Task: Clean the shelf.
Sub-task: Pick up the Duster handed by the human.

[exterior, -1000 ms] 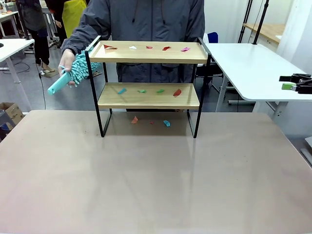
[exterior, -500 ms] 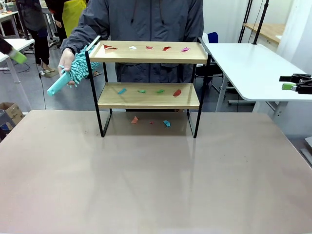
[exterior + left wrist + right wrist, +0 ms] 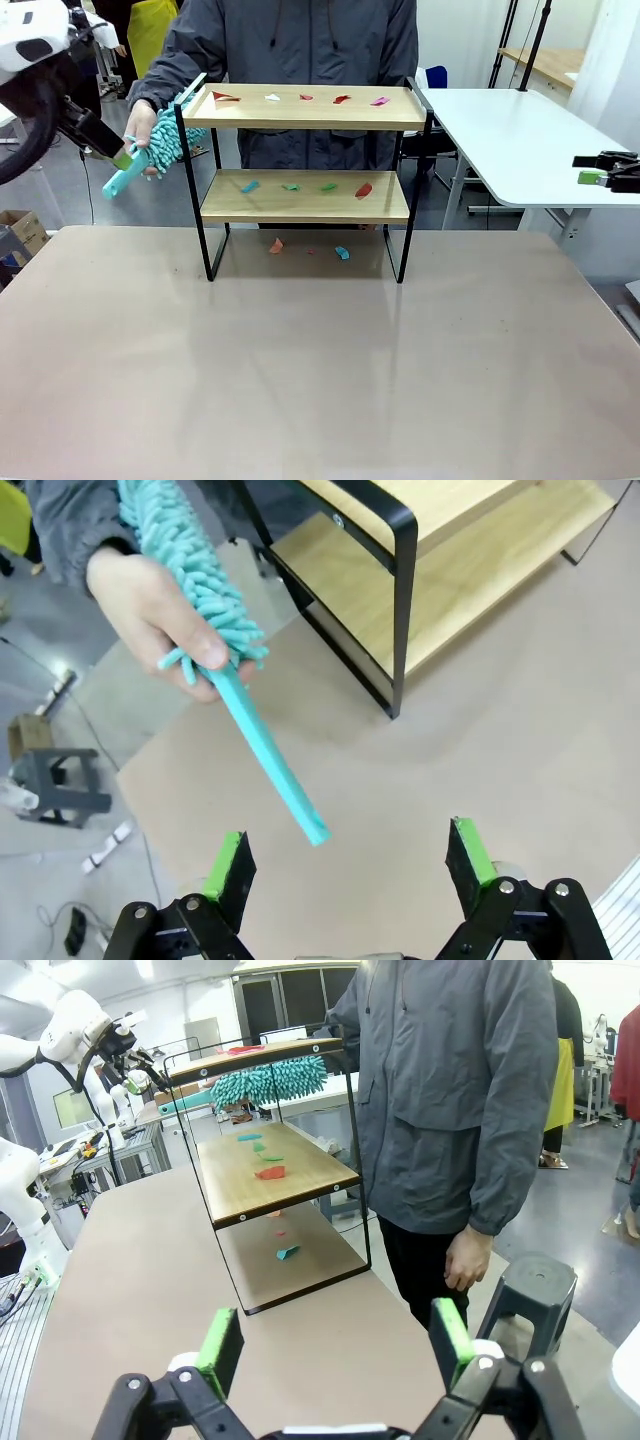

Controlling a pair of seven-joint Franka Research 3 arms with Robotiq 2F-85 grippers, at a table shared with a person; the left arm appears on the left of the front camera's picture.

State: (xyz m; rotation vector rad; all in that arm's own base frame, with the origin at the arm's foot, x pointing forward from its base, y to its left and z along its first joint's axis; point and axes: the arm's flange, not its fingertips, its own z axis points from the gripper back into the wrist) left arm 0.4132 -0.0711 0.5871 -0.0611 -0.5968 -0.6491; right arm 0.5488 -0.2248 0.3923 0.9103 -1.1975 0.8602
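Shelf (image 3: 300, 118) of two light wooden boards in a thin black frame stands at the table's (image 3: 320, 360) far side, before a person. Five coloured scraps (image 3: 272, 98) lie on its top board, four on the lower, and three on the table underneath. The person's hand (image 3: 138, 125) holds a teal duster (image 3: 160, 145) beside its left end, with the handle tip pointing between the left gripper's (image 3: 348, 842) spread, unclamped fingers. The right gripper (image 3: 335, 1345) gapes empty.

The left arm (image 3: 28, 40) is glossy white with a black cable. The left hand (image 3: 348, 848) and right hand (image 3: 336, 1332) are black with green pads (image 3: 470, 852) (screws at the knuckles). The person (image 3: 300, 45) wears a grey jacket.
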